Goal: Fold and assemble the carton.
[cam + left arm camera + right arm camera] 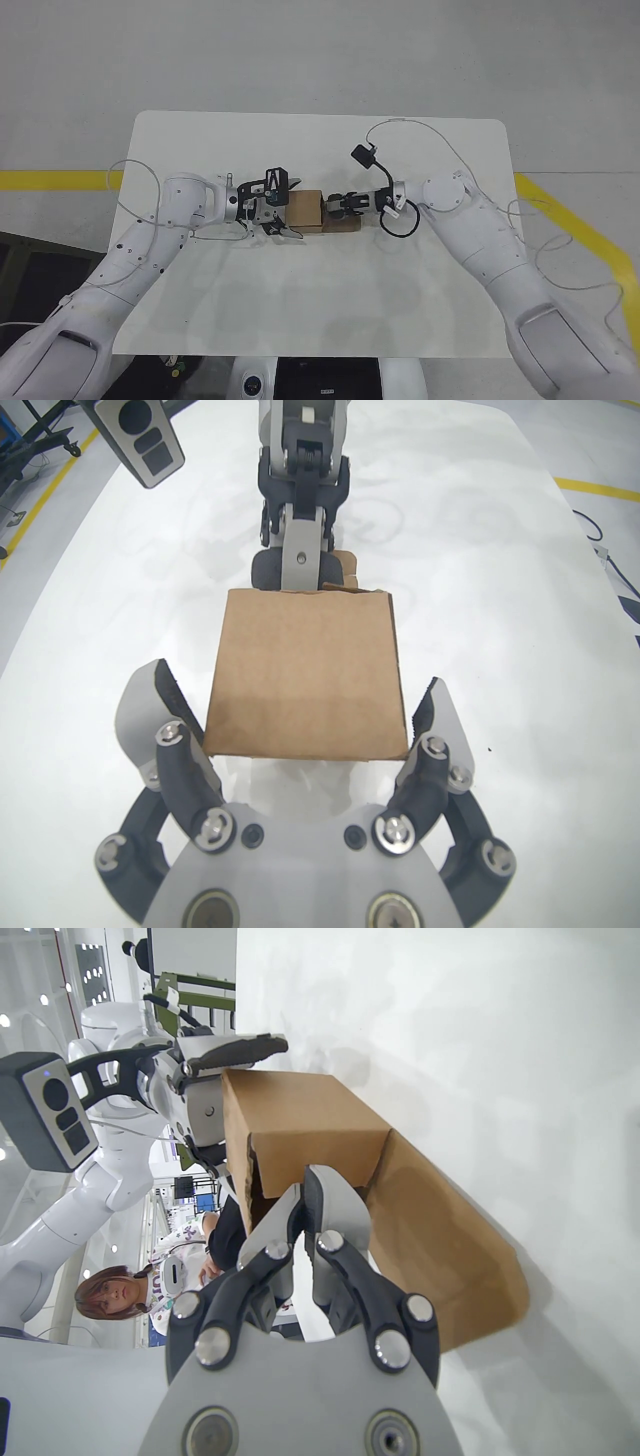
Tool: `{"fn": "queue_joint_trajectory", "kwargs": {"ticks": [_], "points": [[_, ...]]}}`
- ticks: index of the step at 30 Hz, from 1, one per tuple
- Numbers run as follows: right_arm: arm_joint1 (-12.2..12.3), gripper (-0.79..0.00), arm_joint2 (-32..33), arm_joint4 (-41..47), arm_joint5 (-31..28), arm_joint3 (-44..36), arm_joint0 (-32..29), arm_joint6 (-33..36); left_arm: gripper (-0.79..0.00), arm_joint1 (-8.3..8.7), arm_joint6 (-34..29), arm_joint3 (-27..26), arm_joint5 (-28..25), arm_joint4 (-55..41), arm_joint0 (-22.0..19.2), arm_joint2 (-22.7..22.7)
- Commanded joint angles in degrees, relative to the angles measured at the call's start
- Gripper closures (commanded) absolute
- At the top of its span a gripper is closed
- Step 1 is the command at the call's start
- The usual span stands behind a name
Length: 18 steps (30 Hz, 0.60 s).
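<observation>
White table (200, 300) is carrying brown cardboard carton (307, 211) at frame centre. Left hand (297, 680) is straddling one end, wide open, empty. Right hand (304, 1190), closed, is poking the open end. Flap-folding stage, seemingly; next calls for closing outspread flap (440, 1238).

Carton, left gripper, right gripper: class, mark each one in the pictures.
carton (305, 208), top view, top panel.
left gripper (299, 674), left wrist view, midway between fingertips.
right gripper (306, 1183), right wrist view, midway between fingertips.
</observation>
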Motion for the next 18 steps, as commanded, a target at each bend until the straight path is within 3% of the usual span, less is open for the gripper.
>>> {"fn": "queue_joint_trajectory", "kwargs": {"ticks": [1,7,13,18], "points": [[1.4,-0.12,2.5,-1.4,1.7,-3.2,-1.4,0.6,-0.785,-0.04,-0.1,0.0,0.0,0.0,0.0,-0.1],[5.6,-0.24,10.2,-8.0,9.6,-14.6,-7.6,2.6,-0.785,-0.13,-0.4,-0.1,0.0,-0.4,0.2,-0.3],[8.1,-0.256,15.4,-12.2,14.8,-23.1,-13.3,4.1,-0.785,-0.18,-0.6,-0.2,0.0,-0.3,0.3,-0.4],[8.5,-0.256,15.4,-13.6,15.6,-23.4,-14.5,4.1,-0.785,-0.22,-0.7,-0.2,0.0,-0.3,0.4,-0.6]]}}
